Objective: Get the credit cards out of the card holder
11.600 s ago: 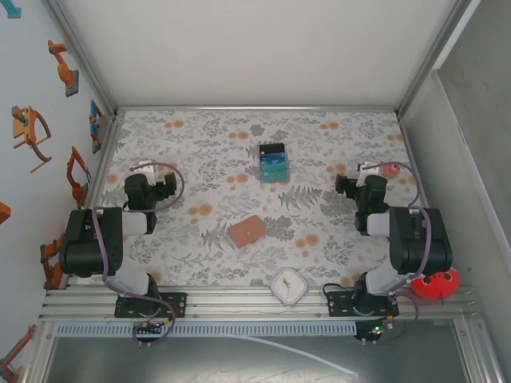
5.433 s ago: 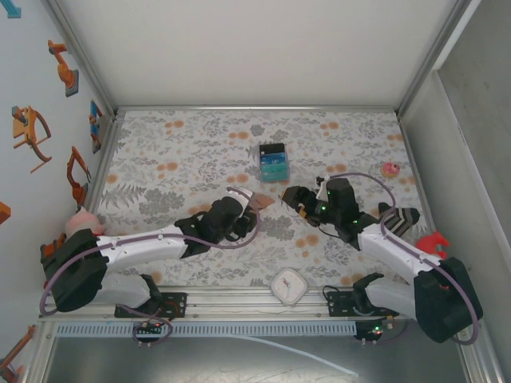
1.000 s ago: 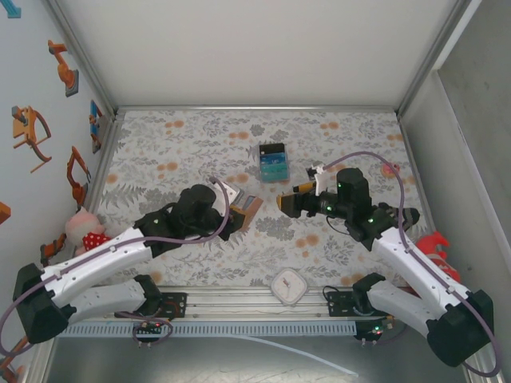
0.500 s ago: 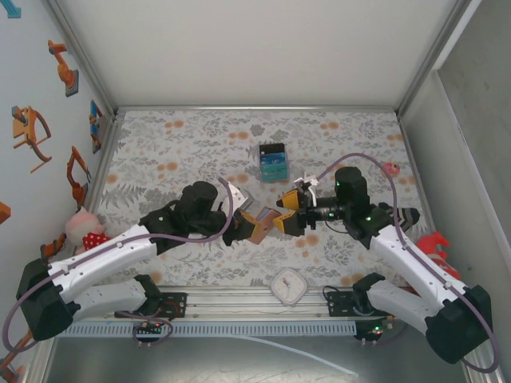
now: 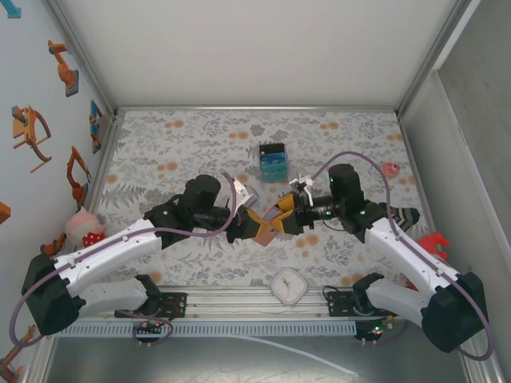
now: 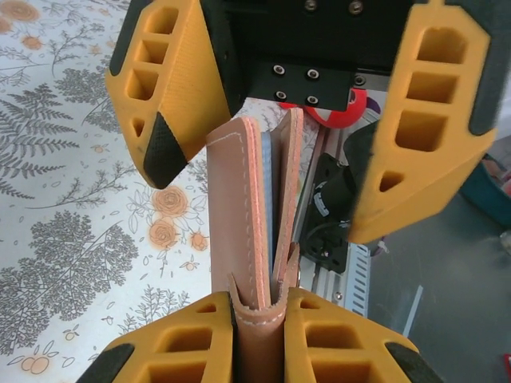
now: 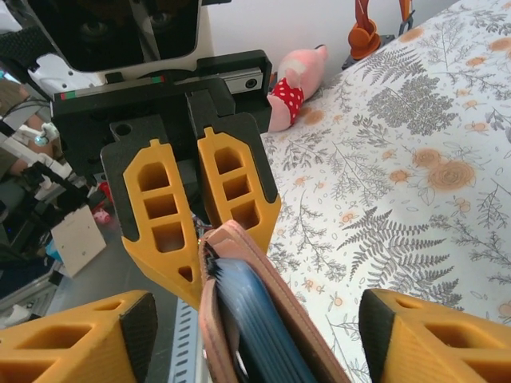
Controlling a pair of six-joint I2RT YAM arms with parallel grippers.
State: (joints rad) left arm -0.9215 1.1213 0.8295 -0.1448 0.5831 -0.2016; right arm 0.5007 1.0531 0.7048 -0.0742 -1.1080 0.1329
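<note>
Left wrist: left claw (image 6: 259, 319) is clenching holder (image 6: 235, 207) by one end, presenting its open edge | right claw (image 6: 263, 191) is straddling it, jaws spread, for reaching cards (image 7: 251, 319).

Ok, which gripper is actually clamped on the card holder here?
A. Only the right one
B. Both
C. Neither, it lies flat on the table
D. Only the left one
D: in the left wrist view the left gripper is shut on one end of the card holder, while the right gripper straddles the other end, its jaws apart with a gap on each side.
</note>
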